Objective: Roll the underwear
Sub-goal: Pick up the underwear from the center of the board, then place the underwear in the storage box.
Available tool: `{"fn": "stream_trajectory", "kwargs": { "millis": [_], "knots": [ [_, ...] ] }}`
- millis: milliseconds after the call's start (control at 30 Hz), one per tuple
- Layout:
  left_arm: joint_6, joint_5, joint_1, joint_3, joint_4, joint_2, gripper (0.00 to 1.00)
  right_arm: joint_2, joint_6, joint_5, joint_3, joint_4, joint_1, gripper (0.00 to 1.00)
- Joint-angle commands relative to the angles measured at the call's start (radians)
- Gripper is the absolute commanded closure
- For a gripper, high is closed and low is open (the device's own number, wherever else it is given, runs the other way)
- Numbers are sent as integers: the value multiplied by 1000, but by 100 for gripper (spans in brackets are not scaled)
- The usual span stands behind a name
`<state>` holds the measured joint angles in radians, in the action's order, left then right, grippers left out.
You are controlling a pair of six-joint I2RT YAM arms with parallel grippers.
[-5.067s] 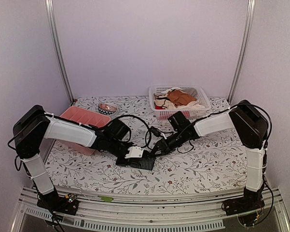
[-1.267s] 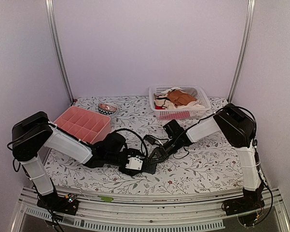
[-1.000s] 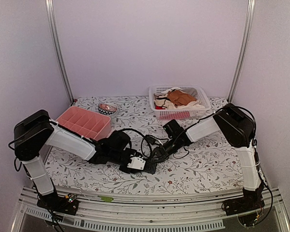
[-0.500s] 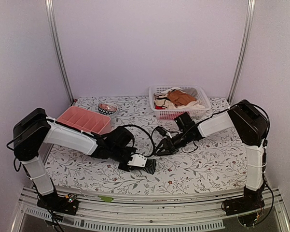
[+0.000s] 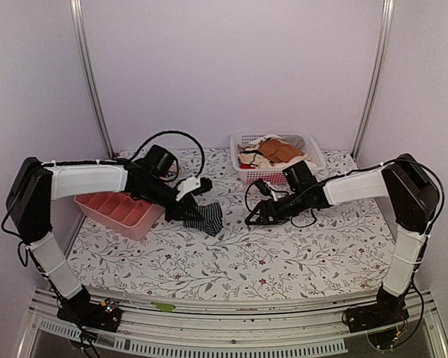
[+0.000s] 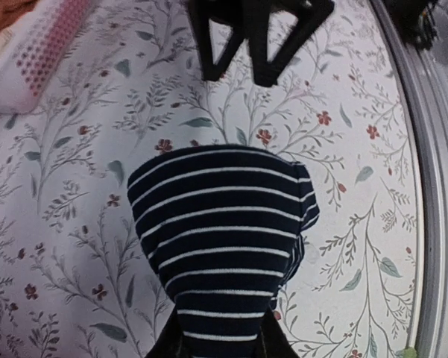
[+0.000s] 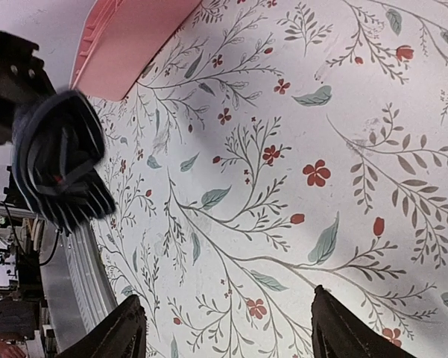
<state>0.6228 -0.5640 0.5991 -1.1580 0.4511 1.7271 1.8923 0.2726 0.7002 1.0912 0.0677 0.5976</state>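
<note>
My left gripper [image 5: 186, 210] was clamped on the underwear [image 5: 206, 218]. On the left wrist feed its two fingers [image 6: 272, 349] showed only at the bottom edge, pinching the narrow top of the fabric between them. The navy, white-striped cloth [image 6: 222, 224] hung below them as a rounded bundle. It looked clear of the table [image 5: 298, 253], though I could not be sure its low end was off the surface. In the overhead view the bundle sat just toward 10 o'clock of the table's middle.

My right gripper [image 5: 255, 218] held nothing. On its own camera the fingers [image 7: 115, 339] stood wide apart, with only floral cloth between them. It hovered at 3 o'clock of the bundle, near it but not touching. From that wrist I saw the underwear [image 7: 60, 160] as a dark, layered bunch. The left wrist feed showed the right gripper [image 6: 257, 33] as black prongs at 12 o'clock of the fabric.

Outward from there, the left arm reached across a pink divided tray [image 5: 123, 221], which lay at 9 o'clock of the underwear. A white basket [image 5: 246, 177] stood at 1 o'clock of it, near the back wall. It held orange-brown and cream garments [image 5: 277, 151].
</note>
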Motion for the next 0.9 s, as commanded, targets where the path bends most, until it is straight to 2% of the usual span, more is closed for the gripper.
{"fn": "stream_trajectory", "kwargs": {
  "millis": [0,67,167,300,433,533,733,867],
  "knots": [
    [-176,-93,-166,-63,79,-115,100,-55,11,-58,-14,22,4,21],
    [-208,-66,-254,-72,82,-158,100,-68,9,-63,-6,33,4,16],
    [-225,76,-368,-62,67,-236,100,-85,6,-98,0,48,3,12],
    [-226,367,-459,42,-60,-323,100,-99,6,-140,4,54,4,9],
    [-257,507,-509,98,-119,-327,100,-96,8,-166,7,54,4,9],
    [-278,552,-536,98,-132,-293,100,-101,13,-184,7,52,4,8],
    [-230,502,-601,73,-177,-206,100,-104,16,-200,2,53,4,8],
    [-209,562,-632,54,-254,-154,100,-102,19,-200,4,56,4,8]
  ]
}}
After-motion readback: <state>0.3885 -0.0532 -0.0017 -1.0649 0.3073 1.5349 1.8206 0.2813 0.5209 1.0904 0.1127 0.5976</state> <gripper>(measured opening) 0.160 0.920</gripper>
